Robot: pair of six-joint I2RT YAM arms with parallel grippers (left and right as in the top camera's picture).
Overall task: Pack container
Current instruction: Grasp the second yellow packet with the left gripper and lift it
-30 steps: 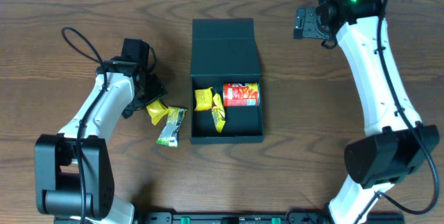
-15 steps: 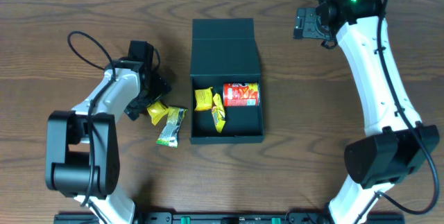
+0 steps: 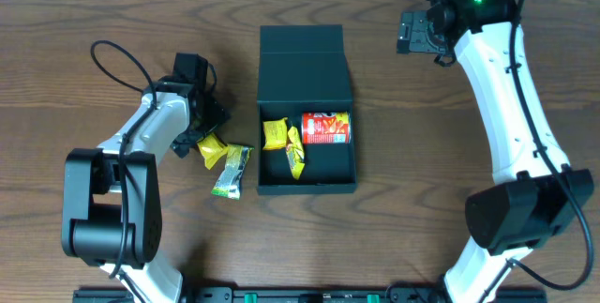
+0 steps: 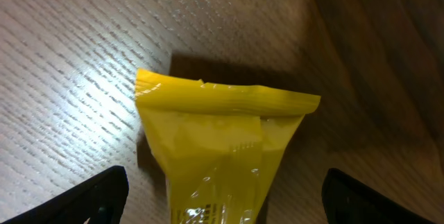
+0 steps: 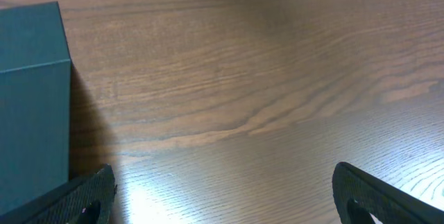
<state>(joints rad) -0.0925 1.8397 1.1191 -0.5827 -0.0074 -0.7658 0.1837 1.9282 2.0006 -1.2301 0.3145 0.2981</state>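
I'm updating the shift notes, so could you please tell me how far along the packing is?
Done: a red can and two yellow packets lie in the open container. In hand: the open left gripper hovers over a third yellow packet on the table. Left: that packet, the green packet beside it, and closing the lid.

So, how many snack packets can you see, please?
4. In the container: square packet, narrow packet, beside the red can. On the table: yellow packet at the left gripper, greenish packet. Others may hide.
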